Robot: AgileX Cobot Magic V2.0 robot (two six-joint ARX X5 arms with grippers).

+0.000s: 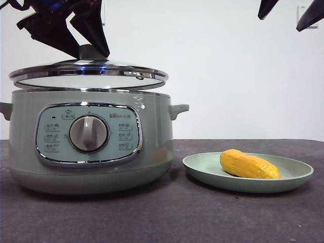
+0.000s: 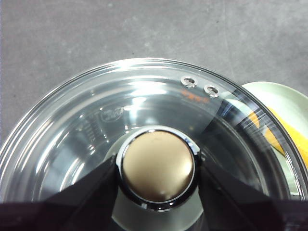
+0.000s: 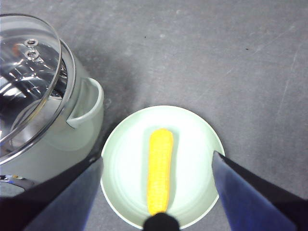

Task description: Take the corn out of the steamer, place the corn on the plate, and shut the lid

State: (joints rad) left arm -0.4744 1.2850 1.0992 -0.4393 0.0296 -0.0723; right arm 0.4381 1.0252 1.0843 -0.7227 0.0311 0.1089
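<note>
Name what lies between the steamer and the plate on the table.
Nothing: in the front view only bare dark table separates the steamer from the plate.

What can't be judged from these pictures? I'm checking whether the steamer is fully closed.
- Lid seating: front view shows a gap above the steamer; the far rim is hidden.
- Steamer's inside: glare on the glass, left wrist view.
- Panel labels: too small, front view.
- Corn end: covered by a dark part of the right tool.
</note>
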